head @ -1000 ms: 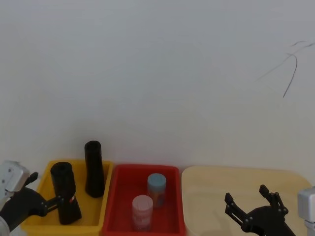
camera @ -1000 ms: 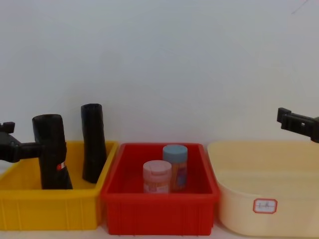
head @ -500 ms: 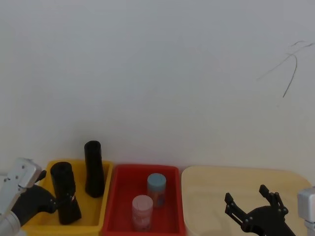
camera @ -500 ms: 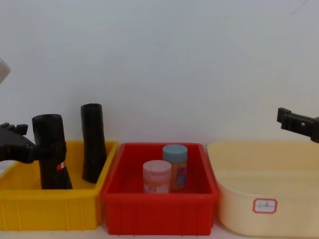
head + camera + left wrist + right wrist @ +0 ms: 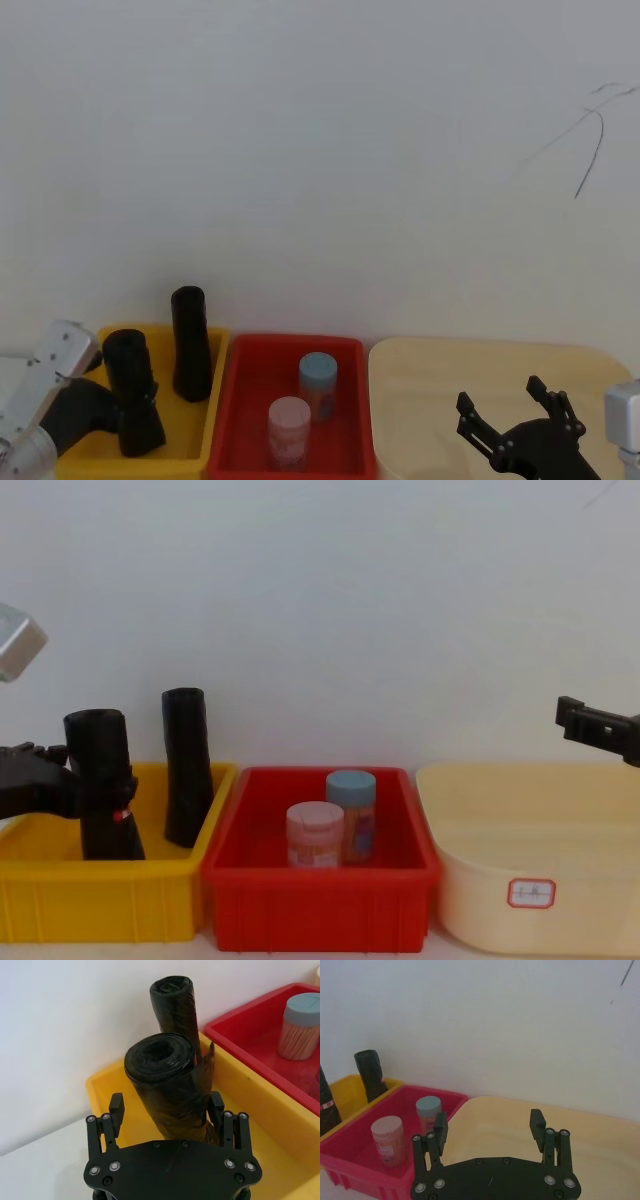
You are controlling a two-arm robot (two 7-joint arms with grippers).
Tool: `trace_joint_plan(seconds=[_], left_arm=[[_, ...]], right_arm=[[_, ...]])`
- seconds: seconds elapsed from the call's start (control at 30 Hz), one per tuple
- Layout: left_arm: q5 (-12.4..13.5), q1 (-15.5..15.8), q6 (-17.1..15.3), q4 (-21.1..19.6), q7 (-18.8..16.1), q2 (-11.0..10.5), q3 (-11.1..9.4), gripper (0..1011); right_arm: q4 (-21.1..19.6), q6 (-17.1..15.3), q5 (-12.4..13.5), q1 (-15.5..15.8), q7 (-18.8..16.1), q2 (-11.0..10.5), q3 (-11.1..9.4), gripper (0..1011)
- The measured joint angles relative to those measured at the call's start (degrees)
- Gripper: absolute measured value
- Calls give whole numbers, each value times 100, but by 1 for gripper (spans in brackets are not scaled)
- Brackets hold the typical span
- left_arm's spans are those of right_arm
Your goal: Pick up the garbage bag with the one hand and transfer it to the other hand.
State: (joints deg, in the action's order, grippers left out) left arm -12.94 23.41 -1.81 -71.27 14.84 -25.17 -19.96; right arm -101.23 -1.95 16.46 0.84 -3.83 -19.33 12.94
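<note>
In yellow bin: left gripper wide, straddling garbage bag, prepping squeeze; right gripper wide over beige tub, probably awaiting handoff.

You have two black rolls, the garbage bag and a plain roll; two jars, a blue jar and a pink jar; and three bins: a yellow bin, a red bin, a cream bin.

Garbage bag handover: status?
Left gripper open, fingers astride the garbage bag, not clamped. Bag upright in the yellow bin, unlifted. Right gripper open over the beige tub. Second black roll close behind, not blocking.
</note>
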Motion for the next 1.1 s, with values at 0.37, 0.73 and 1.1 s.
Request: trace_joint_plan(seconds=[0.37,0.73,1.1], left_arm=[[47,132,-46,198,46,116,-45,1000],[63,180,-65,271,64,160,-61,1000],[97,233,-69,305,73,220,-60,1000]], right_arm=[[0,0,0,0,0,0,0,1000],[0,0,0,0,0,0,0,1000],[0,0,0,0,0,0,0,1000]])
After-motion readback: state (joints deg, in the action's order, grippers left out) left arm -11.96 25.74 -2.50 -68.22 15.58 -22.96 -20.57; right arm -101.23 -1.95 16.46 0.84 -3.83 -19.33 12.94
